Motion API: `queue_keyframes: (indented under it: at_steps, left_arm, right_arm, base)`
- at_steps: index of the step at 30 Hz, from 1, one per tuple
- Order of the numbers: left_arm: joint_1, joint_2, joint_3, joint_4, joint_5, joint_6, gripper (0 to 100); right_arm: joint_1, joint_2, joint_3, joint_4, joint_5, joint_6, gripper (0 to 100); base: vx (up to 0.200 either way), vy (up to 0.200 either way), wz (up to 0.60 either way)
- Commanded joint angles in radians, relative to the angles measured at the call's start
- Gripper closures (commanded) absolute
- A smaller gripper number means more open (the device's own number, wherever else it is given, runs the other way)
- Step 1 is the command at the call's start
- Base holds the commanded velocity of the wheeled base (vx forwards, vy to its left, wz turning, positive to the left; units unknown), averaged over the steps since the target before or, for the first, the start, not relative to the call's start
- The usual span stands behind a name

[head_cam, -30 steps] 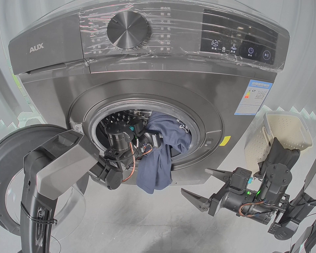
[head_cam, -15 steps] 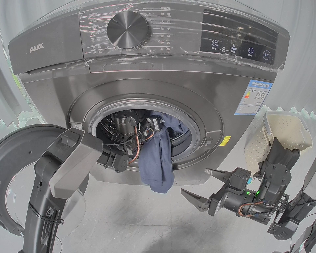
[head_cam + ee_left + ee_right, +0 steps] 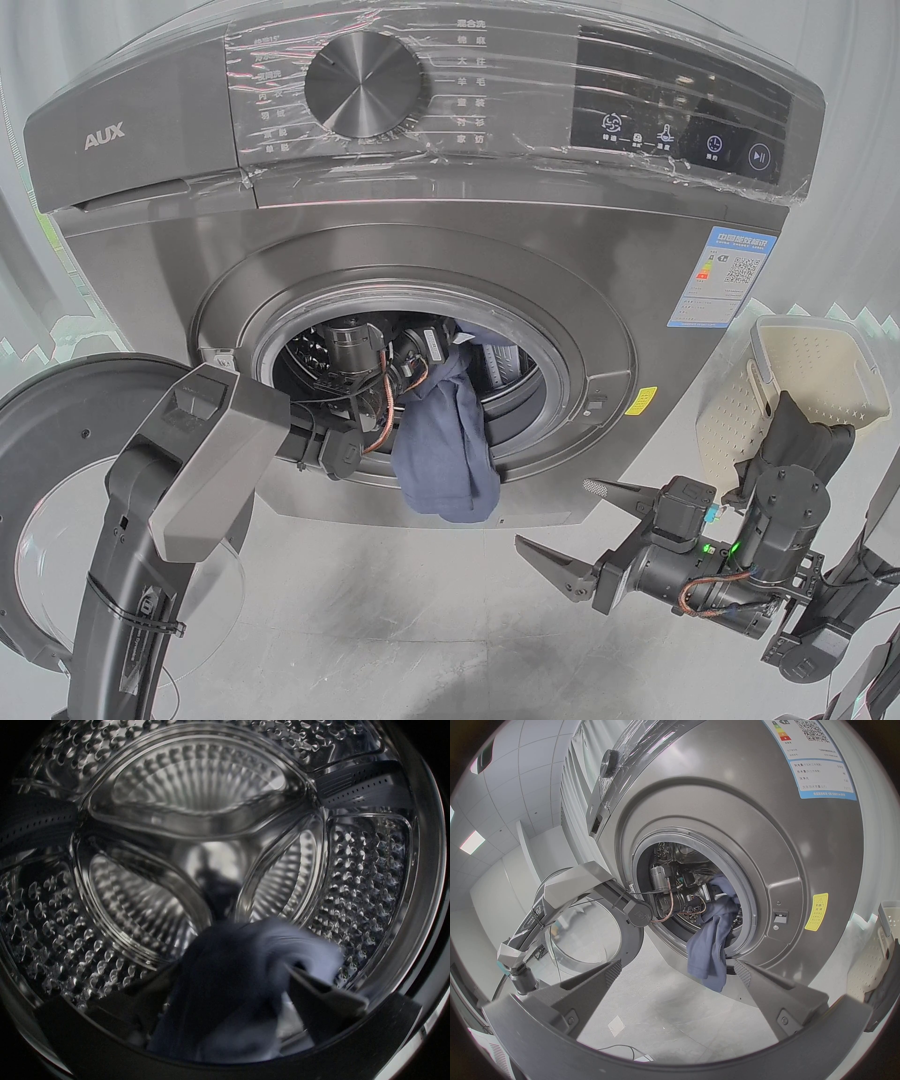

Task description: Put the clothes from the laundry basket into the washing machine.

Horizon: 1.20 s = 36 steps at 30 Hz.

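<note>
The washing machine's (image 3: 525,234) steel drum (image 3: 197,781) holds the left gripper (image 3: 232,968), whose fingers (image 3: 328,1001) are opening to release a bunched navy garment (image 3: 445,441). The rest of the garment trails back from those fingers over the door rim and hangs outside. The right gripper (image 3: 553,516) hovers outside with fingers spread. Past it is the cream laundry basket (image 3: 825,366), with a dark shape I cannot identify at its near rim. Since half a second ago, the left fingers have gone deeper into the drum and the hanging tail has risen. The right gripper is unchanged.

left arm bent, left claw (image 3: 232,968) pointing forward, right arm low, right claw (image 3: 553,514) spread wide
</note>
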Motion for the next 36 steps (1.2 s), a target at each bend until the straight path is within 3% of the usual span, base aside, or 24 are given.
queue_keyframes:
  at_steps: [1,2,5,6,10,13,18,32,33,36]
  left_arm:
    - [-0.009,-0.077,0.097,0.040,-0.012,-0.011,0]
    - [-0.014,-0.124,0.175,0.079,-0.023,-0.008,0]
    - [-0.026,-0.152,0.224,0.109,-0.041,-0.008,0]
    - [-0.034,-0.181,0.279,0.134,-0.067,-0.005,0]
    - [-0.043,-0.200,0.325,0.143,-0.083,-0.002,0]
    - [-0.070,-0.210,0.417,0.152,-0.122,0.032,0]
    - [-0.072,-0.192,0.437,0.149,-0.132,0.058,0]
    - [-0.072,-0.085,0.371,0.126,-0.119,0.076,0]
    - [-0.074,-0.085,0.373,0.125,-0.119,0.076,100]
    - [-0.072,-0.086,0.371,0.120,-0.119,0.075,100]
  right_arm:
    - [0.000,-0.001,0.000,0.000,0.000,0.000,0]
    - [0.000,-0.001,0.000,0.000,0.000,0.000,0]
    - [0.002,0.001,0.000,0.000,0.000,0.000,0]
    - [0.003,0.001,0.000,0.000,0.000,0.000,0]
    - [0.003,0.001,-0.002,0.000,0.000,0.000,0]
    - [0.003,0.004,-0.002,0.000,0.000,0.000,0]
    - [0.003,0.004,-0.002,0.000,0.000,0.000,0]
    - [0.003,0.002,0.000,0.000,0.002,0.000,0]
    - [0.003,0.002,0.000,0.000,0.002,0.000,0]
    - [0.002,0.002,-0.002,0.000,0.002,0.000,0]
  base:
    - [0.000,0.000,0.00]
    - [0.000,0.000,0.00]
    - [0.000,0.000,0.00]
    - [0.000,0.000,0.00]
    - [0.000,0.000,0.00]
    - [0.000,0.000,0.00]
    - [0.000,0.000,0.00]
    - [0.000,0.000,0.00]
    - [0.000,0.000,0.00]
    - [0.000,0.000,0.00]
